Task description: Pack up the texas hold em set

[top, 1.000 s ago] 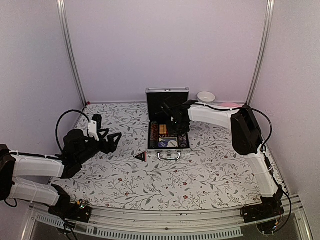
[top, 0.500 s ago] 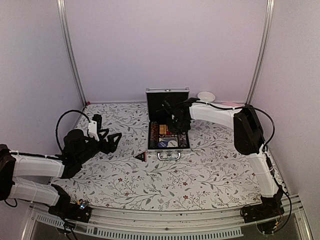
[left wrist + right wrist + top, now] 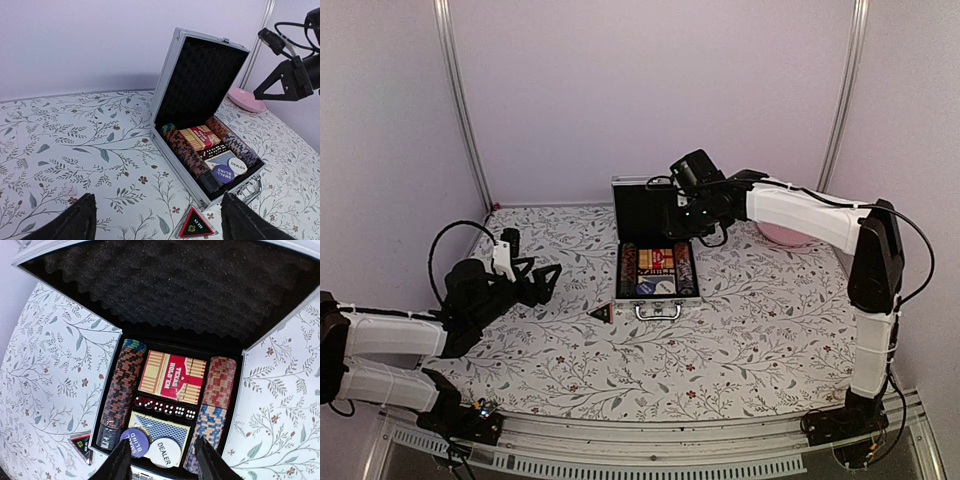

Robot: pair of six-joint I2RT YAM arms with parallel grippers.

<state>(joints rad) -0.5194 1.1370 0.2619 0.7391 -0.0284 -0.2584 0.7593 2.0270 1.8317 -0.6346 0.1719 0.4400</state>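
Note:
The silver case [image 3: 658,297] stands open mid-table, its black-lined lid [image 3: 654,207] upright. It holds rows of poker chips [image 3: 124,386], the tan-red card pack [image 3: 172,376], a row of red and white dice [image 3: 165,407], a blue card deck [image 3: 159,428] and two round buttons. The black triangular piece [image 3: 601,313] lies on the table by the case's front left corner; it also shows in the left wrist view [image 3: 195,226]. My right gripper [image 3: 685,215] is open and empty, raised above the case's back. My left gripper [image 3: 548,280] is open and empty, left of the case.
A pink plate [image 3: 782,233] lies at the back right, behind my right arm. The table has a floral cloth [image 3: 720,350]. Metal frame posts [image 3: 460,100] stand at the back corners, with plain walls around.
My right gripper has lifted up and back out of the case, and the right arm has swung up and rightward. The white bowl behind is now hidden. The left arm has barely moved.

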